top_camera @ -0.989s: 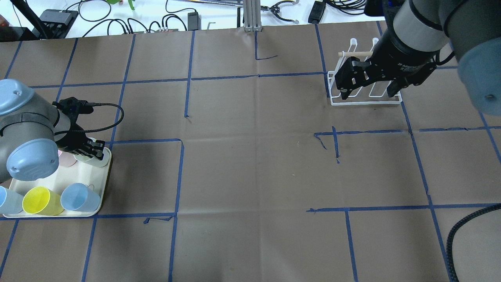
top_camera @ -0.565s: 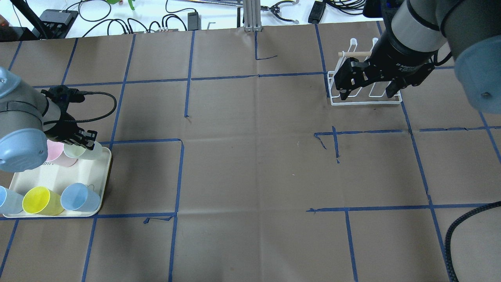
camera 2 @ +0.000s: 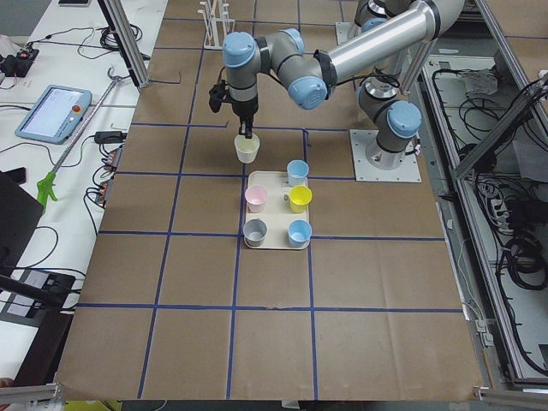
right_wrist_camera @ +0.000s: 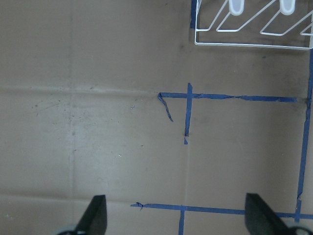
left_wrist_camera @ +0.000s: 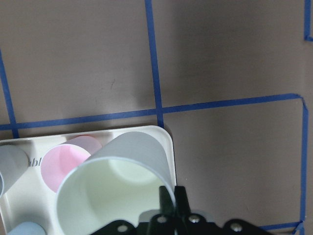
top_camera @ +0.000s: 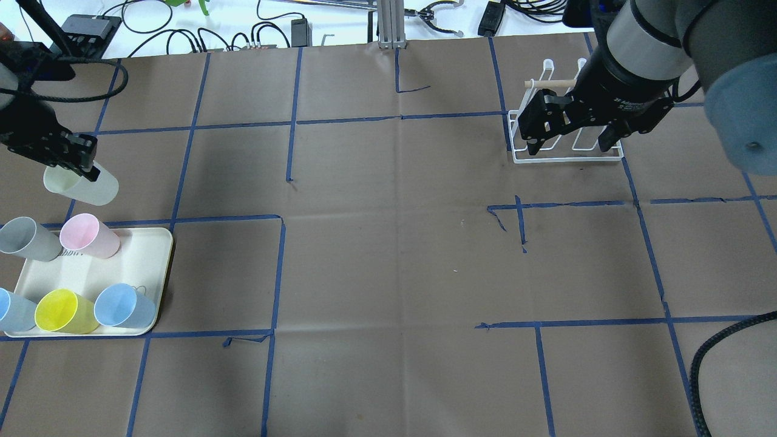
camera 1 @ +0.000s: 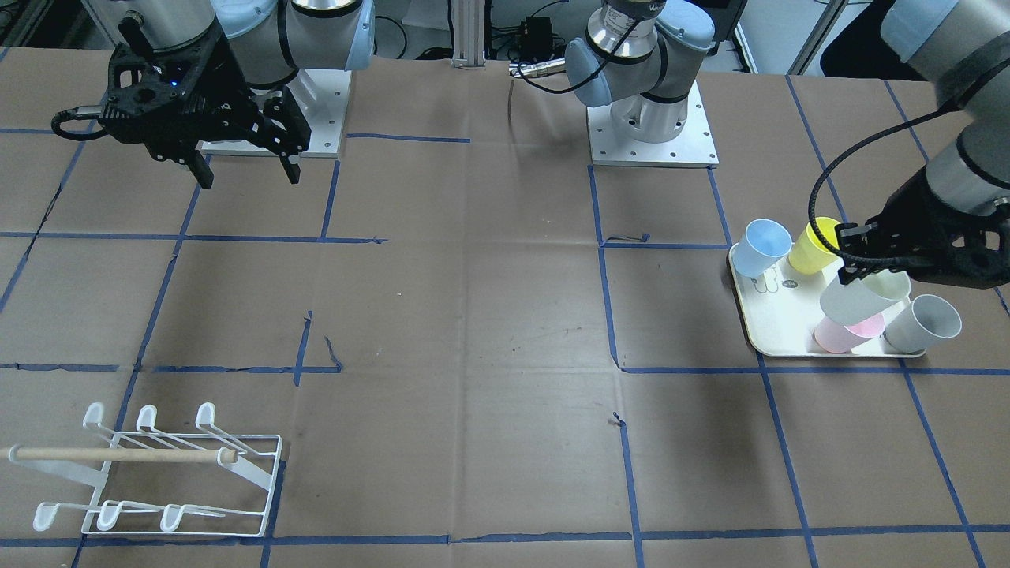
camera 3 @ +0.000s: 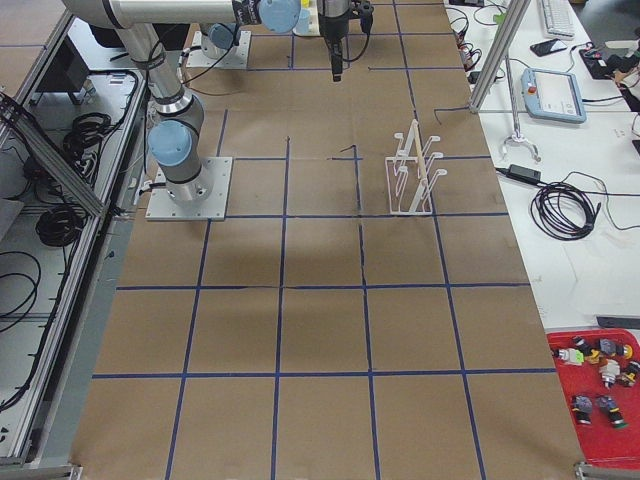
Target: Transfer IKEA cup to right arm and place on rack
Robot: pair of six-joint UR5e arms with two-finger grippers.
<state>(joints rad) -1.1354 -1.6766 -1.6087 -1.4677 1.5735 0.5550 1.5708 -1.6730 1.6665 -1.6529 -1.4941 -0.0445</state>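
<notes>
1. My left claw (top_camera: pixel 71 159) is clenched on the rim wall of the pale green IKEA cup (top_camera: pixel 82 185). The cup hangs lifted off the cream tray (top_camera: pixel 91 273), tilted with its mouth towards me.
2. My right claw (top_camera: pixel 570 144) hangs high and spread wide with nothing in it. It is near the rack (camera 1: pixel 170 472) and well apart from the cup.
3. Risk: my hold is only a thin pinch at one spot of the rim. I judge that a quick swing across could make the cup swivel or slip out.
4. Risk: at the handover, if the right fingers close where the left ones sit, they could knock together and the cup could drop.
5. Edges: the pink cup (top_camera: pixel 91 235) and grey cup (top_camera: pixel 27 238) stand near below, so dipping could clip them.
6. Room: I see nothing standing on the taped paper between tray and rack, which makes it a good place to meet.
</notes>
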